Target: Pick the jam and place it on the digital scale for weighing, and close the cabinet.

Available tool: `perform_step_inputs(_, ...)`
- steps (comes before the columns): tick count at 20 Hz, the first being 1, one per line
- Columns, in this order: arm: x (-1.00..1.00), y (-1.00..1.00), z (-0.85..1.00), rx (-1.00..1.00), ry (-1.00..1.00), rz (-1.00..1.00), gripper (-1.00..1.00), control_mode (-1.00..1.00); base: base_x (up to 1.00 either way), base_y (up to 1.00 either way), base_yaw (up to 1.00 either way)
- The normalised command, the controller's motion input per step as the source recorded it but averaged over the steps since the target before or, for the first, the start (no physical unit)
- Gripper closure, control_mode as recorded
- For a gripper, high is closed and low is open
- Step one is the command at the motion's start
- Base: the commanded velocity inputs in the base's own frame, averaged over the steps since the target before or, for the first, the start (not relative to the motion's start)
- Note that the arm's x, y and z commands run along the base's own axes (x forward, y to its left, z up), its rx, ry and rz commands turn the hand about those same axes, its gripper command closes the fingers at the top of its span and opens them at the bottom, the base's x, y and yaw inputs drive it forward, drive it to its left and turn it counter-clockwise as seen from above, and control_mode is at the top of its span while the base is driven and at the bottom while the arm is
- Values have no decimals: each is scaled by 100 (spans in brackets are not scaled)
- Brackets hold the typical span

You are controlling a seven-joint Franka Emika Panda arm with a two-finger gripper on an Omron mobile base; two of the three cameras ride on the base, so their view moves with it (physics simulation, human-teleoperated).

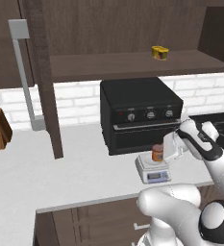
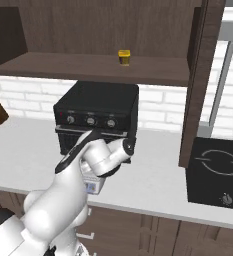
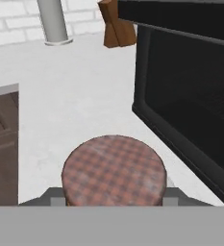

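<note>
White arm rises from base at lower right of left base view, bends at rounded elbow, forearm reaching forward and left. Wrist angled downward, dark joint band visible. Gripper (image 1: 162,153) held low at end of arm, pointing down and to left. In right base view, arm curls up from lower left, wrist folded over, hand hidden behind forearm. Finger spacing not clear from any view.

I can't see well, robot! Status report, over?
Gripper beside jam, grip unclear. Jam standing on digital scale. Cabinet door open. Nothing in the way.
</note>
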Motion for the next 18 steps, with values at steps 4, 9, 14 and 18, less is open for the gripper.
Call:
perform_step_inputs(4, 29, -2, -31, 0, 0, 0, 100, -100, 0, 0, 0)
perform_step_inputs(9, 29, 0, -14, 0, 0, 0, 100, -100, 0, 0, 0)
perform_step_inputs(14, 14, 0, -19, 0, 0, 0, 100, -100, 0, 0, 0)
perform_step_inputs(18, -9, 9, -21, -2, 0, 0, 100, -100, 0, 0, 0)
